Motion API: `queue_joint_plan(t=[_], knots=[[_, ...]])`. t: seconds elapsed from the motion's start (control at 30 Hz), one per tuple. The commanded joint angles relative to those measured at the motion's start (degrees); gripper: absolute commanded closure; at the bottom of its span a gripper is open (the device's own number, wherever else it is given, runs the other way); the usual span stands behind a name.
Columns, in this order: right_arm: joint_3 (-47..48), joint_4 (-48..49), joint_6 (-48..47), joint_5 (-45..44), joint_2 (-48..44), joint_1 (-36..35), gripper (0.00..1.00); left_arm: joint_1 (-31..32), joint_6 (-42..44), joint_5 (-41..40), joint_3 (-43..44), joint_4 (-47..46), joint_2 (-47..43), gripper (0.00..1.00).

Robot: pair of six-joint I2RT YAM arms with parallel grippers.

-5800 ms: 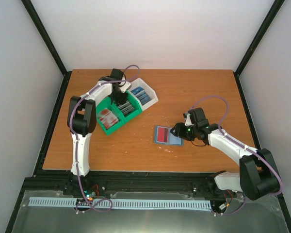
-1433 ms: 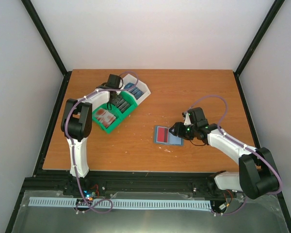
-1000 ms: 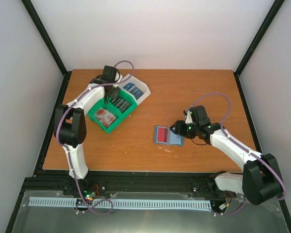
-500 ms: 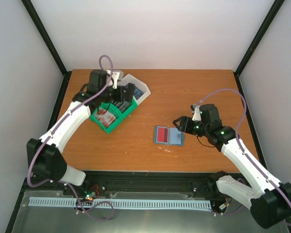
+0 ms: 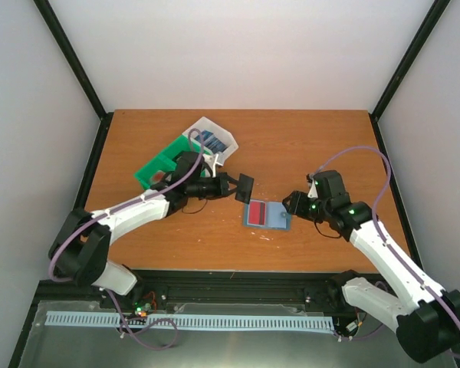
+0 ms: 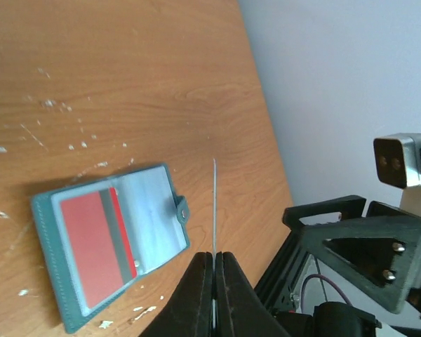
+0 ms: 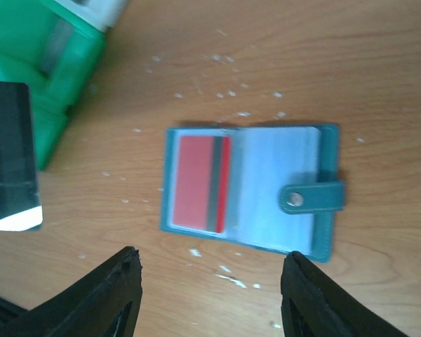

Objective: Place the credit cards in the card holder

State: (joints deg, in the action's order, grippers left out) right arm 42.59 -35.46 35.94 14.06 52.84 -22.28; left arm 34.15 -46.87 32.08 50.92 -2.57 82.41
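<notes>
Wooden table [image 5: 307, 138] fills my top view; left arm [image 5: 130, 215] reaches low across it toward centre, right arm [image 5: 383, 249] comes in from the right; green bin [image 5: 157, 165] sits at the back left, partly behind the left arm, contents too blurred for me to read; white bin [image 5: 203, 121] just behind it at an angle, blue cards [image 5: 209, 139] inside; left gripper [image 5: 231, 186] is clamped tight on a dark card [image 5: 245, 187], which stands on edge above the table just behind and left of the card holder [image 5: 278, 216], not touching it; on my left wrist view that card is a thin vertical line [image 6: 215, 210] pinched between the closed fingers; right gripper [image 7: 210, 263] has its jaws spread with nothing between them, hovering at the right edge of the holder; holder lies flat and open at centre front, between the two grippers, snap tab [image 7: 312, 198] on its right half; red card [image 7: 196, 184] with a dark band already sits in the left pocket.
</notes>
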Motion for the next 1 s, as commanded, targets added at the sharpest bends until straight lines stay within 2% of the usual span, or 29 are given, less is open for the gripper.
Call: queue_joint_plan(t=[0.0,0.1,0.27,0.33,0.63,0.97], knots=[[1.3,-4.5,-1.4,-5.1,5.6,-0.6,0.47,4.1,-8.4,-4.0,-0.6,-11.3,4.1,0.99],[2.5,-5.2,-3.0,-7.0,10.0,-1.7,0.5,5.8,-10.7,-4.9,-0.6,-14.5,7.6,0.99],[5.2,-5.7,-3.5,-13.1,17.4,-7.9,0.52,7.0,-13.8,-7.0,-0.7,-17.3,13.0,0.99],[5.8,-5.2,-3.2,-14.7,20.0,-9.5,0.56,7.2,-14.4,-7.9,-0.9,-18.3,14.5,0.99],[7.1,-0.6,-3.4,-15.3,30.1,-11.2,0.66,7.5,-17.0,-8.0,-1.6,-22.8,21.0,0.99],[6.5,-1.1,-1.5,-23.1,34.3,-11.2,0.63,8.0,-17.6,-8.4,-1.6,-24.5,24.9,0.99]])
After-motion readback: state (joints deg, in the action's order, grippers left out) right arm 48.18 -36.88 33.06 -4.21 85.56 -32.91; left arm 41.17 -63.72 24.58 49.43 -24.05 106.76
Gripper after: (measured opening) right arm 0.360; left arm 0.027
